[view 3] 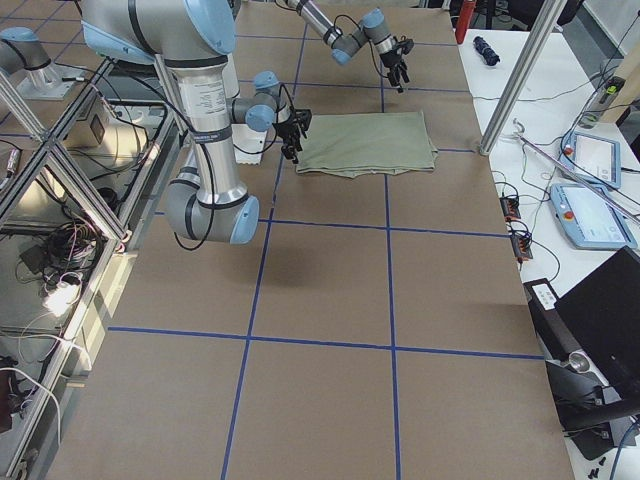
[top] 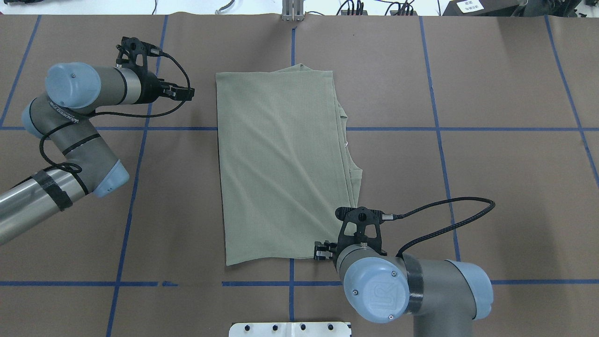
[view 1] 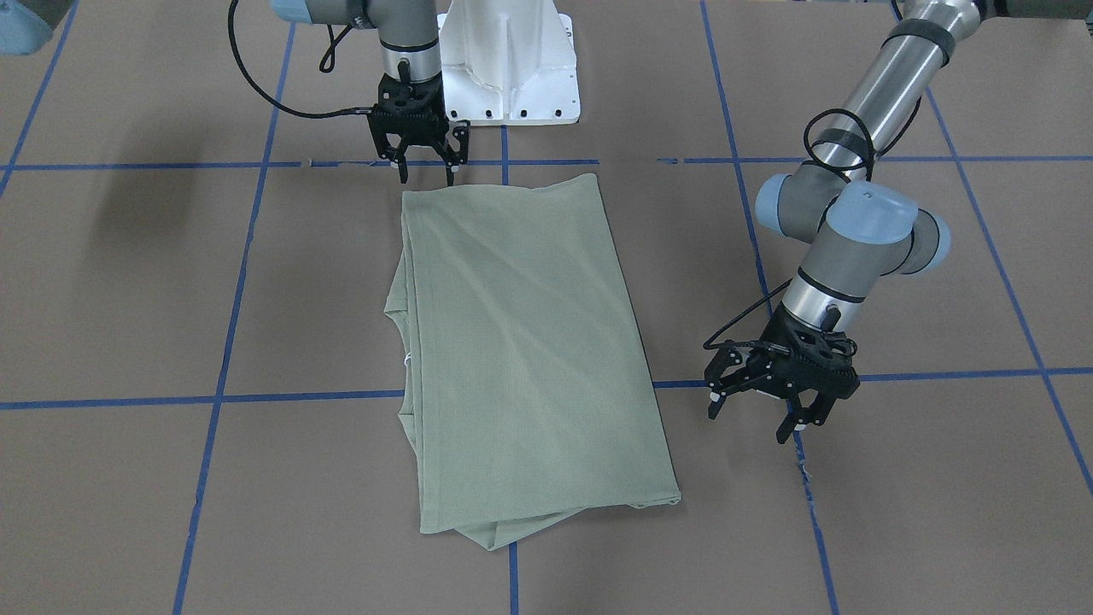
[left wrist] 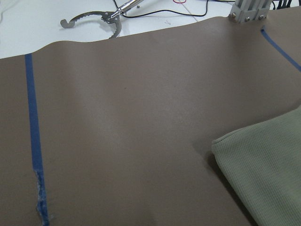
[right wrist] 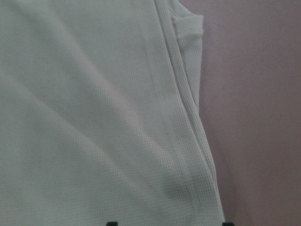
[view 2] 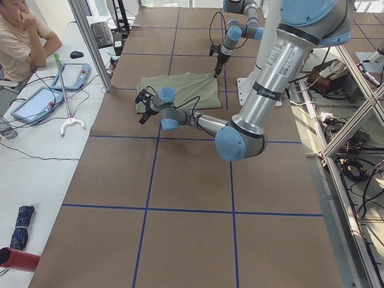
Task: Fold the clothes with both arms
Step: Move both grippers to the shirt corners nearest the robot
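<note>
The pale sage-green shirt (view 1: 521, 342) lies folded into a long rectangle on the brown table, also seen from overhead (top: 281, 164). Part of its neck edge (view 1: 393, 299) and the white tag string (view 1: 408, 357) stick out on one long side. My right gripper (view 1: 426, 178) is open and points down just above the shirt's corner nearest the robot base. In the right wrist view the shirt (right wrist: 94, 117) fills most of the frame. My left gripper (view 1: 750, 418) is open and empty, low over bare table beside the shirt's far end. The left wrist view shows only a shirt corner (left wrist: 263, 165).
The white pedestal base (view 1: 508, 68) stands behind the shirt. Blue tape lines (view 1: 299, 397) cross the brown table. A seated person (view 2: 24, 36) and tablets (view 2: 71, 75) are at a side table beyond the far edge.
</note>
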Action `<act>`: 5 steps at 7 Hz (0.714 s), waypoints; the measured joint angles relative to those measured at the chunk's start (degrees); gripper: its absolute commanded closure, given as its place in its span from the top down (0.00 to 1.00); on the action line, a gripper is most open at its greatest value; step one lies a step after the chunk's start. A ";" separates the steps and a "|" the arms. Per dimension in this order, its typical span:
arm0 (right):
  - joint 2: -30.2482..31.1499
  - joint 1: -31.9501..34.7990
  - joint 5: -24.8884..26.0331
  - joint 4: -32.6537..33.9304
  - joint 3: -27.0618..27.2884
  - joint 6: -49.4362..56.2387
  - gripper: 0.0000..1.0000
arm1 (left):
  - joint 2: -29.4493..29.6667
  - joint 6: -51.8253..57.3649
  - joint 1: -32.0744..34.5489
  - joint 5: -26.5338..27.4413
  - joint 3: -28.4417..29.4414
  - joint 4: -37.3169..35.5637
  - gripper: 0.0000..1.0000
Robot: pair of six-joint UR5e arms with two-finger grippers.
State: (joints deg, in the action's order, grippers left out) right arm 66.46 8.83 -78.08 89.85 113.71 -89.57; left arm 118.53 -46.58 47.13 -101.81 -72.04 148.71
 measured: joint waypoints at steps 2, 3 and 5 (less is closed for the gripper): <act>2.90 1.81 -0.07 -10.43 1.90 1.17 1.00 | -3.29 -7.00 -0.89 -3.04 -5.98 -0.78 1.00; 6.29 2.32 0.06 -17.34 3.23 0.15 1.00 | -7.37 -10.47 -3.02 -2.97 -12.92 -3.24 1.00; 13.50 3.73 0.37 -25.97 6.31 -3.88 1.00 | -15.19 -20.99 -10.39 0.53 -31.00 -14.34 1.00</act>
State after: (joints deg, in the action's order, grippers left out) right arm 79.95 12.56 -77.71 63.88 120.03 -93.46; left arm 103.34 -67.57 36.74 -101.28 -103.04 134.38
